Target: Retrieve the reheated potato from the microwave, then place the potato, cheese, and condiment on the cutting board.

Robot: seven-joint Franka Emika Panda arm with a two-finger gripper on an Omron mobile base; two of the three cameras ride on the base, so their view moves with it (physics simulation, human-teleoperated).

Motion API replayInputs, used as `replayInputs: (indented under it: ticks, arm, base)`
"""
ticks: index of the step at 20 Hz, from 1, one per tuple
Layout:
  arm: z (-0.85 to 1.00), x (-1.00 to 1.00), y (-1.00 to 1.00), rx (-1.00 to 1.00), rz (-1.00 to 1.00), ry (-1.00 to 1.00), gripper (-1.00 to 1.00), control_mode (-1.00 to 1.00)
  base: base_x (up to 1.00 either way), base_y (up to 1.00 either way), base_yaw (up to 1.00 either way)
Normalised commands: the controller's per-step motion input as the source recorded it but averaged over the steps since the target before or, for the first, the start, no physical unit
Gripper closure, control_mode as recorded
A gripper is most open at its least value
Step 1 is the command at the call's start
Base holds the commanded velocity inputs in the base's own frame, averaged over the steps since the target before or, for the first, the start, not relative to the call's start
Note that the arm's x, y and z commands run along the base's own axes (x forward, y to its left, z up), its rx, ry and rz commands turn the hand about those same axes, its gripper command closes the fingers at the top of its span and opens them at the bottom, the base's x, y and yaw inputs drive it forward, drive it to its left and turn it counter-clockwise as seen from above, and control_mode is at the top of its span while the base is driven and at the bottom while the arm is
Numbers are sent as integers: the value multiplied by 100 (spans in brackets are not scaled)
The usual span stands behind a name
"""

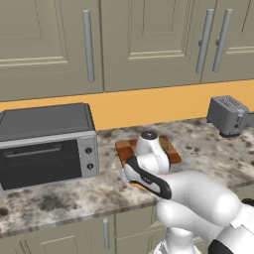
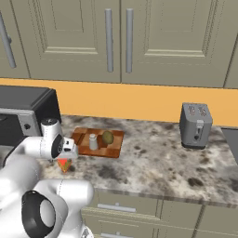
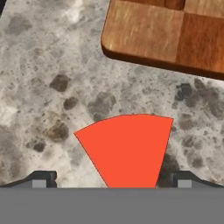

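Observation:
The cheese (image 3: 127, 148), a wedge with a red top, lies on the counter just in front of the cutting board (image 3: 166, 30). My gripper (image 3: 113, 180) hangs right over the cheese, open, one fingertip (image 3: 43, 179) on each side and neither touching it. In the right base view the checkered cutting board (image 2: 116, 149) holds the olive-brown potato (image 2: 108, 137) and a small pale condiment shaker (image 2: 93, 142), both upright and side by side. The cheese (image 2: 64, 164) peeks out below my gripper (image 2: 66, 157). The microwave is out of view.
A grey toaster oven (image 1: 47, 144) with knobs stands on the counter left of the board. A grey toaster (image 2: 195, 124) sits at the back right. Wall cabinets (image 2: 116, 37) hang above. The speckled counter (image 2: 158, 162) stretches to the right of the board.

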Motion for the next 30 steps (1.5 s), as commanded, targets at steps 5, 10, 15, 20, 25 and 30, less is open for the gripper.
replayInputs:
  ticks: [5, 10, 15, 20, 25, 30]
  arm:
    - [-21, 3, -1, 0, 0, 5, -100, -100]
    - [-9, 8, -3, 0, 1, 0, -100, -100]
    - [-6, 2, -2, 0, 1, 0, -100, -100]
    - [-10, 0, 1, 0, 0, 0, 100, -100]
    - [0, 0, 1, 0, 0, 0, 100, -100]
    - [25, 8, 5, 0, 0, -1, 100, -100]
  base:
    - [0, 0, 0]
    - [0, 0, 0]
    - [0, 0, 0]
    - [0, 0, 0]
    - [0, 0, 0]
    - [0, 0, 0]
